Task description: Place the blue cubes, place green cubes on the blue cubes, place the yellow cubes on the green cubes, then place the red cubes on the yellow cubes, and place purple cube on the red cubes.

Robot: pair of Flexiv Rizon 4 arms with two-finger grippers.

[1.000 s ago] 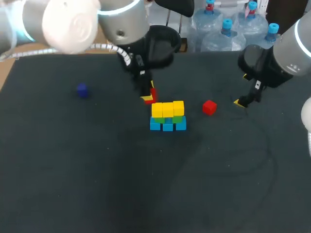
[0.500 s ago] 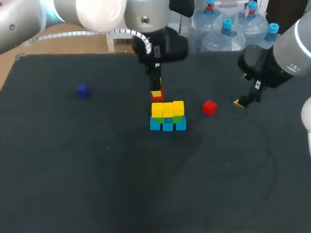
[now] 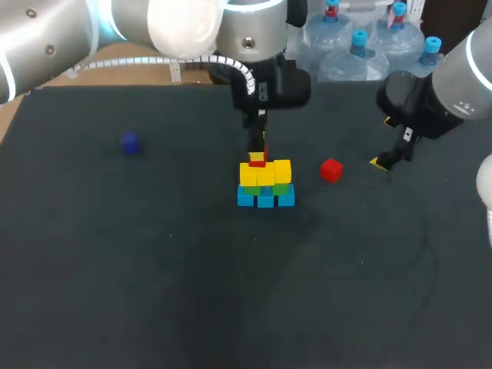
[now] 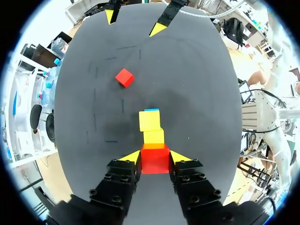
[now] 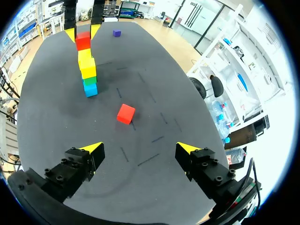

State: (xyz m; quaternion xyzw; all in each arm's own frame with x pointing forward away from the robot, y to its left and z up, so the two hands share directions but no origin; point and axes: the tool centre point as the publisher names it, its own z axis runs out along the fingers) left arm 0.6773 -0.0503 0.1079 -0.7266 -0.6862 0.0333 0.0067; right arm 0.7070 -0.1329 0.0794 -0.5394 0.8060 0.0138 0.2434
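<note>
Left hand (image 4: 154, 157) is clamped on a red cube (image 4: 154, 160), one yellow fingertip pressed to each side of it. That cube sits right over the stack, above the yellow row. Whether it rests on the yellow cubes (image 3: 265, 173) or hangs just clear of them, I cannot tell.

Under the yellow cubes you catch the green cubes (image 3: 280, 188), and the blue cubes (image 3: 265, 200) carry the lot on the dark table (image 3: 154, 269).

From the right wrist view the stack is well ahead, with the left hand's tips flanking the red block on top.

Near the stack, on the right arm's side, a second red cube (image 3: 331, 170) lies loose on the table, apart from everything. The right hand (image 5: 140, 147) hangs beyond it with its fingers spread wide and nothing between them. Well off toward the left arm's side, the purple cube (image 3: 130, 143) sits alone.
</note>
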